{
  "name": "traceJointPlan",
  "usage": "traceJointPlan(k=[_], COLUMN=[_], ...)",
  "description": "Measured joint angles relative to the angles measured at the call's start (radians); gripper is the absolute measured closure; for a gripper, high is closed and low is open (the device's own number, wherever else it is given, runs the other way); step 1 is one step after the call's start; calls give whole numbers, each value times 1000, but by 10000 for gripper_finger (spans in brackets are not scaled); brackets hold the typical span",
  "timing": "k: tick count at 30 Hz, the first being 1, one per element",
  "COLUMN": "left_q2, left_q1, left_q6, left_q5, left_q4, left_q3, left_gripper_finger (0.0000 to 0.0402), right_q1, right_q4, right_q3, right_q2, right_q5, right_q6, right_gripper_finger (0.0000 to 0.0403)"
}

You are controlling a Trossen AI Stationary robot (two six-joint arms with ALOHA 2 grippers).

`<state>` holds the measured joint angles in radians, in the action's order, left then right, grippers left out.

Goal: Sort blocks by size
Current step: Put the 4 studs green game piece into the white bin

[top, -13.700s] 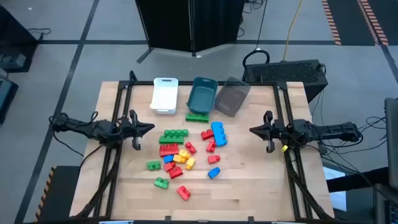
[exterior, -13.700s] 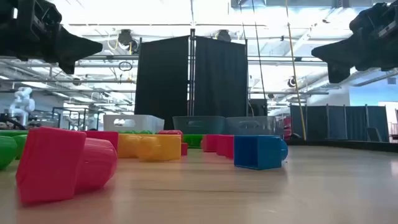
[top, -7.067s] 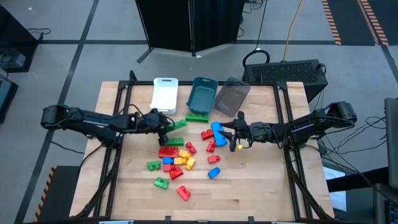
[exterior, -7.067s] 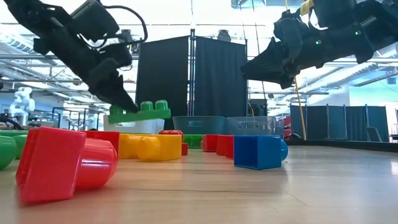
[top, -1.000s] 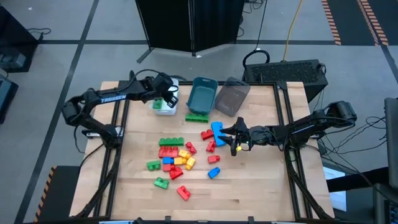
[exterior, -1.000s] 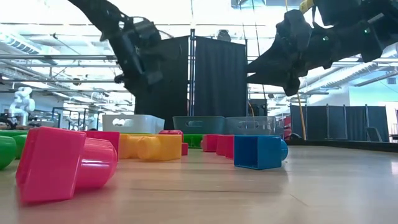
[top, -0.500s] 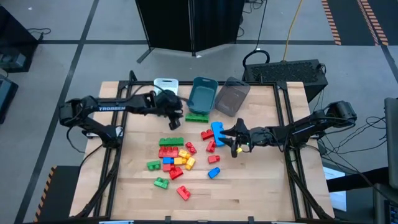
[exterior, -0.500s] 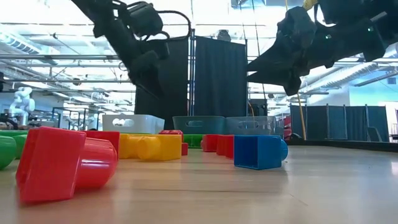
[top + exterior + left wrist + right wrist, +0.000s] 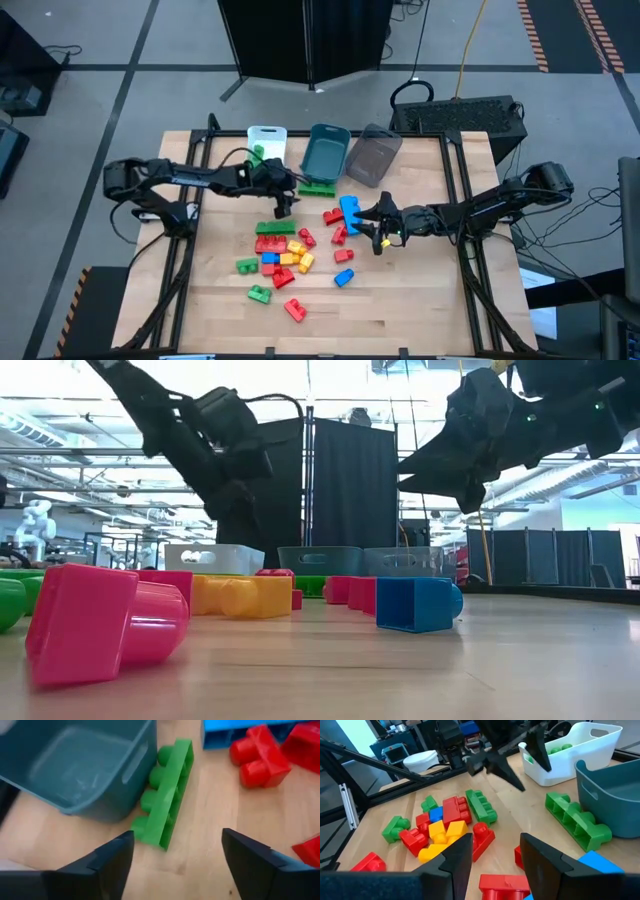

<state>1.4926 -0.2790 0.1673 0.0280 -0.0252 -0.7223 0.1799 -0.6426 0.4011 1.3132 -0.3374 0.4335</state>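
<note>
The left gripper (image 9: 283,206), fingers spread wide and empty, hovers just short of the long green 4-stud plastic brick (image 9: 166,816) lying on its side against the teal plastic bin (image 9: 75,765). Its long axis runs along the bin wall. The right gripper (image 9: 375,222), also open, waits farther off over the red and blue bricks (image 9: 342,218).

one block (image 9: 256,153) in the left bin (image 9: 268,134); blocks (image 9: 290,247) clustered before the bins.

Mixed-colour blocks (image 9: 285,250) clustered mid-table; one green in white bin.
</note>
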Motion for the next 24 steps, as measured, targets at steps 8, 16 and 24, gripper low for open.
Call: traceJointPlan(k=[8,16,24], left_q2=[148,211,212], left_q1=[-9,-29,-28], left_q6=[15,31,30], left_q5=[0,45,31], left_q4=[94,134,164], left_q3=[-13,-18,-18], left_gripper_finger=[91,103,112], right_q1=[5,5,5], right_q4=[5,5,4], right_q3=[0,0,0], right_q2=[0,0,0], right_q5=[0,0,0], right_q6=[3,-1,-4], right_gripper_finger=[252,252,252])
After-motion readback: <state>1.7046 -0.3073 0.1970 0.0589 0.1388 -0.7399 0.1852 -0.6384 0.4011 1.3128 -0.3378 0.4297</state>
